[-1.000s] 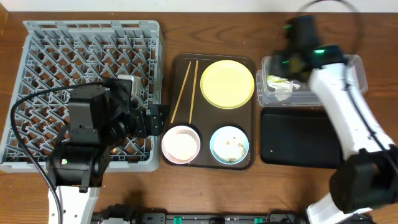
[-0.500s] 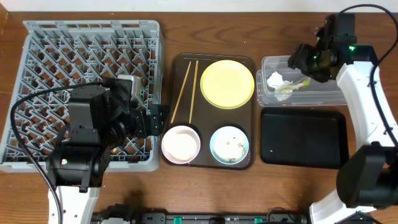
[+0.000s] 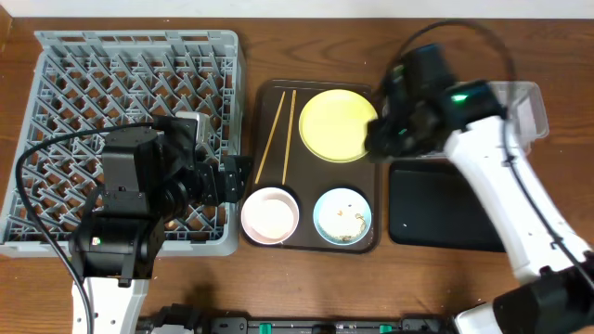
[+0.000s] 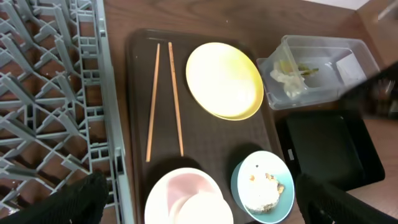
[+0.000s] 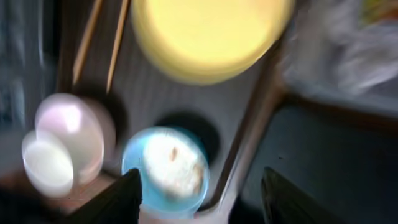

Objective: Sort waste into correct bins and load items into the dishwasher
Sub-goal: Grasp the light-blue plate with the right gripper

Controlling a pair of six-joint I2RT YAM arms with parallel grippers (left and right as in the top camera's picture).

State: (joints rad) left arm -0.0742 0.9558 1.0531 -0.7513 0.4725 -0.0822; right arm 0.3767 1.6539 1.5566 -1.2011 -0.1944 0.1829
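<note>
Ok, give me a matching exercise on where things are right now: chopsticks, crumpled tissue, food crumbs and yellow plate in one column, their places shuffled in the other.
1. chopsticks
2. crumpled tissue
3. food crumbs
4. yellow plate

A. in the light blue bowl
B. on the brown tray, at its side next to the clear tub
C. inside the clear tub
D. on the brown tray, at its side next to the grey rack

Pairs: 1-D, 2-C, 3-A, 4-B.
</note>
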